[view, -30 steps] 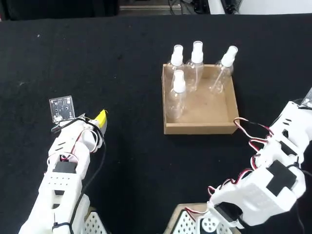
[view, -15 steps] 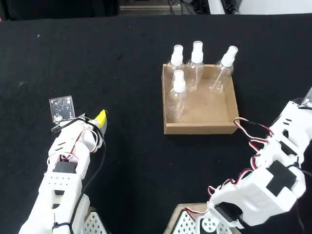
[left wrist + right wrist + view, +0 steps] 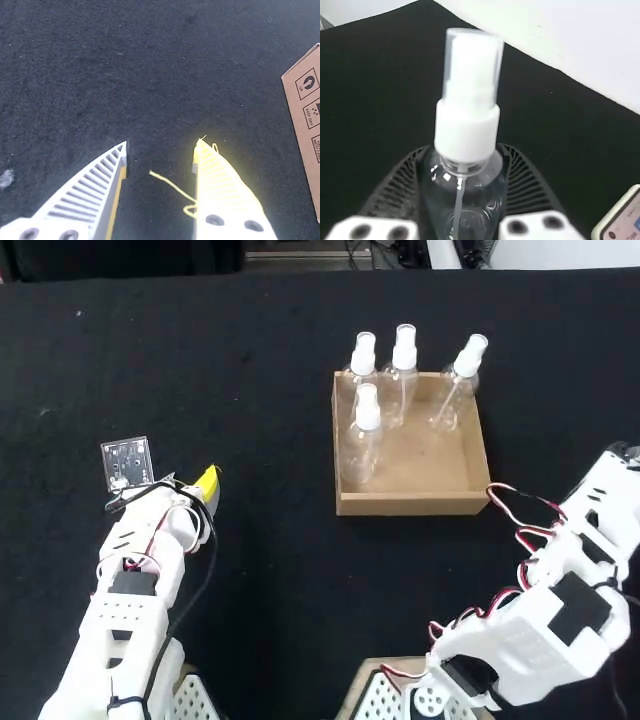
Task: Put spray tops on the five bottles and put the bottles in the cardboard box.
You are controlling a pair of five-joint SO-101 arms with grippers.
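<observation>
The right gripper [image 3: 467, 167] was clenched around a clear bottle [image 3: 465, 205], with its black ribbed fingers [image 3: 397, 180] pressed against the bottle's sides just below the shoulder. A white spray top [image 3: 468, 100] was fitted on this bottle, which was held upright in line with the fingers. Behind it lay the black table [image 3: 380, 75], and a pale surface could be seen past the table's edge. The left gripper [image 3: 161, 145] was released: its white finger [image 3: 95, 190] and yellow finger [image 3: 220, 185] were spread apart above the dark table surface, and a loose yellow thread [image 3: 170, 182] trailed from the yellow one. One printed wall of the cardboard box [image 3: 305, 115] was caught at the edge of the left wrist view, apart from the fingers. From the high camera, the left gripper [image 3: 200, 485] was seen low over the table, just beside a small clear-cased circuit board. The right arm [image 3: 560, 610] was seen on the other side, near a front corner of the cardboard box [image 3: 410, 502]. The box was set on the table between the two arms and farther out from them. Four bottles [image 3: 367, 430], each capped with a white spray top, were standing inside it. Three were lined along the far wall, the one nearest the right arm tilted, and one stood in front of them by the wall on the left arm's side.
</observation>
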